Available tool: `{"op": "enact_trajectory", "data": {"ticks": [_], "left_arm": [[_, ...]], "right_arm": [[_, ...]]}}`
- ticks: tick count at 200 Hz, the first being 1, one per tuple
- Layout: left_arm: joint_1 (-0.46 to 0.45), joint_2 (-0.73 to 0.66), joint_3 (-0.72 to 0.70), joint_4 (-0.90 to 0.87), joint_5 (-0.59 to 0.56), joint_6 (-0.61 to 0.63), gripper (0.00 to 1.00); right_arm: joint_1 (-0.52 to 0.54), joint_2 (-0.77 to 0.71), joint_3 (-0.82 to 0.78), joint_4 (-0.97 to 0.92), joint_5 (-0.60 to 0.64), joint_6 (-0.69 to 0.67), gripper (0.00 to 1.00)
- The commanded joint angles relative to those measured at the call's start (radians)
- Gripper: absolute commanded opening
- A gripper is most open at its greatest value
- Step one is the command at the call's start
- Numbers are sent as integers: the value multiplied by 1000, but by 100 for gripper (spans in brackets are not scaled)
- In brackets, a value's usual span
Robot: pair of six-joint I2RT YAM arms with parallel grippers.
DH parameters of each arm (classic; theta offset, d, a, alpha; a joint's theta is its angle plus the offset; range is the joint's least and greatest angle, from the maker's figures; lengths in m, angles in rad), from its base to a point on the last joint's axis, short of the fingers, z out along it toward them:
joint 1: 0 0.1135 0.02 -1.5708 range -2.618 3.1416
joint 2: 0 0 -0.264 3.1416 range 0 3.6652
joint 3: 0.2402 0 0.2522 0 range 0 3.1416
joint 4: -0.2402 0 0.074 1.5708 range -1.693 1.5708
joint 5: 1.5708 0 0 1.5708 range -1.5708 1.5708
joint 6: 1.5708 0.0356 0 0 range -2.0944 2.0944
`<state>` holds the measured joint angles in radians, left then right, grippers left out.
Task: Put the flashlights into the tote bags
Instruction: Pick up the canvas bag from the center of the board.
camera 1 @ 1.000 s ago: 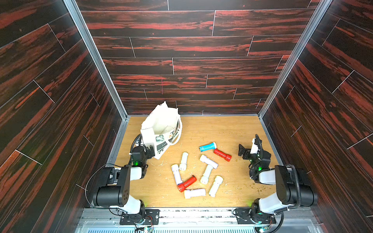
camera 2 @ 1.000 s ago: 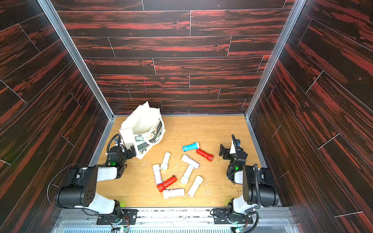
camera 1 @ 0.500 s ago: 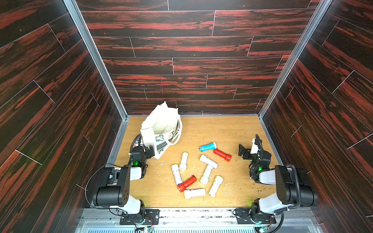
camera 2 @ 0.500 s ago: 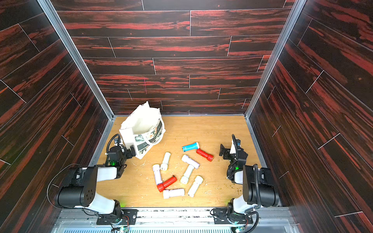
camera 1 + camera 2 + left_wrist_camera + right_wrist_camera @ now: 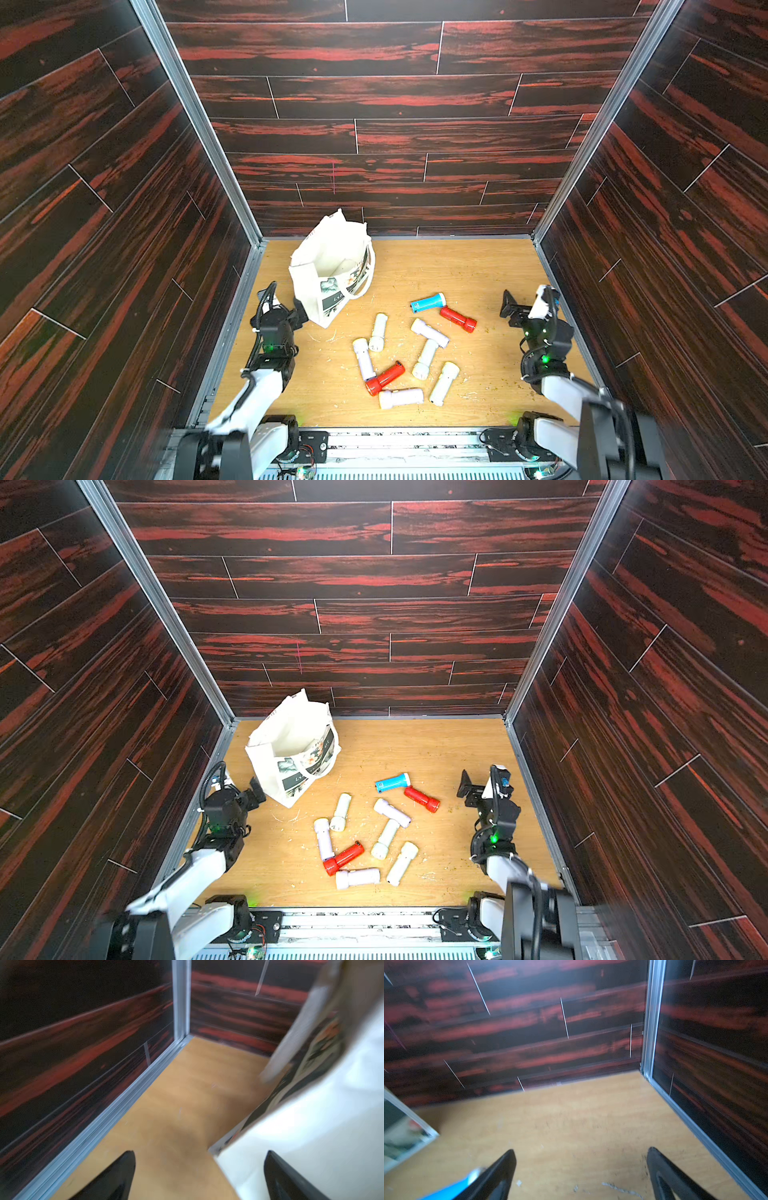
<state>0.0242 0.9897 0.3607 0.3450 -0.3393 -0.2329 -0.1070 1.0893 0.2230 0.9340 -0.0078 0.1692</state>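
9 flashlights flat, axes scattered, tote bag upright

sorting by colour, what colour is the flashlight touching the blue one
Red, lying beside the blue one; clearest in a top view.

Nine flashlights lie scattered on the wooden tabletop, and the tote bag stands open at the far left.
The blue flashlight and a red flashlight lie just beside each other, nearest the right gripper, whose jaws are spread wide. The left gripper sits at the bag's near corner, perhaps touching it.
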Motion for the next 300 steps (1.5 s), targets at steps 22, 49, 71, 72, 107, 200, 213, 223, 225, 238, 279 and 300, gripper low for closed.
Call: {"op": "enact_trajectory", "data": {"ticks": [22, 49, 71, 72, 107, 200, 213, 223, 225, 238, 279, 300], "left_arm": [[-3, -131, 128, -444, -96, -246, 99], [-12, -107, 214, -551, -85, -365, 99], [-18, -33, 330, -673, -56, -433, 99], [-18, -29, 335, -679, -55, -435, 99], [-17, 57, 544, -972, -62, -584, 99], [-57, 358, 1135, -1246, 108, -184, 99], [-64, 435, 1230, -1294, 110, -121, 99], [-67, 493, 1304, -1326, 108, -93, 99], [-67, 506, 1315, -1332, 108, -86, 99], [-68, 582, 1414, -1373, 92, -65, 99], [-73, 861, 1766, -1509, 112, -10, 98], [-72, 971, 1899, -1571, 122, 24, 84]], "right_arm": [[-1, -176, 31, -185, -46, 137, 98], [0, -254, 137, -526, 126, 342, 99], [0, -273, 203, -673, 140, 411, 99], [-1, -274, 203, -675, 140, 417, 99], [0, -270, 296, -857, 132, 546, 98], [225, -42, 540, -1056, -61, 448, 97], [310, -36, 549, -1055, -60, 417, 97], [372, -32, 552, -1051, -57, 397, 97], [385, -31, 553, -1050, -57, 395, 97], [447, -24, 561, -1049, -74, 382, 97], [594, -11, 582, -1056, -124, 335, 96], [609, -11, 576, -1072, -171, 329, 91]]}}
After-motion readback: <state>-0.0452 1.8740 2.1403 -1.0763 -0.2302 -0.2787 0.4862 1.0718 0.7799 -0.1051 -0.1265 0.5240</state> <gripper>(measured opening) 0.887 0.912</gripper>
